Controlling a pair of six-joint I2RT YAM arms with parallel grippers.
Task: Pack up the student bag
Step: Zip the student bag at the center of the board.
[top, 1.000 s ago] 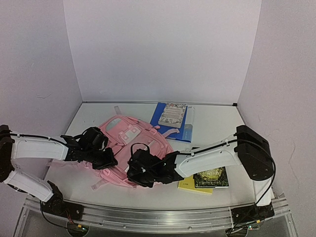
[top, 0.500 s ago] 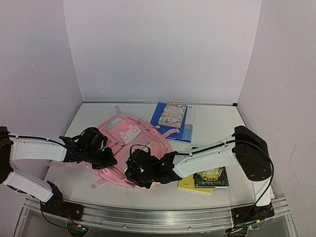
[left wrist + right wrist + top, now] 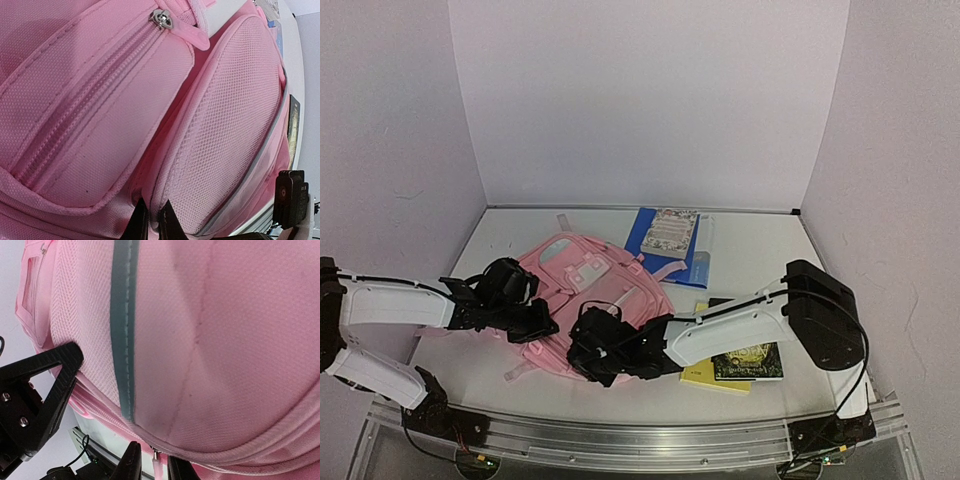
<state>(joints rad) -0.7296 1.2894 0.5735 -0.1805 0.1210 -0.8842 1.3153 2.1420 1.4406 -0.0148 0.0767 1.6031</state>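
The student bag point(image 3: 595, 285), a soft pink backpack, lies flat at the table's centre-left. My left gripper point(image 3: 538, 326) is at its near left edge. In the left wrist view this gripper point(image 3: 150, 223) is shut on a fold of the bag's pink fabric point(image 3: 150, 202), beside a mesh pocket point(image 3: 230, 125). My right gripper point(image 3: 582, 358) is at the bag's near edge. In the right wrist view this gripper point(image 3: 156, 466) has its jaws close on either side of a small zip pull point(image 3: 156, 459), which hangs under the bag's seam.
A blue book point(image 3: 648, 232) with a floral book point(image 3: 668, 230) on it lies behind the bag. A yellow book point(image 3: 700, 374) and a dark green book point(image 3: 748, 360) lie at the near right. White walls enclose three sides. A metal rail point(image 3: 630, 435) runs along the near edge.
My right gripper has moved left along the bag's near edge. The bag has hardly moved. My left gripper has hardly moved.
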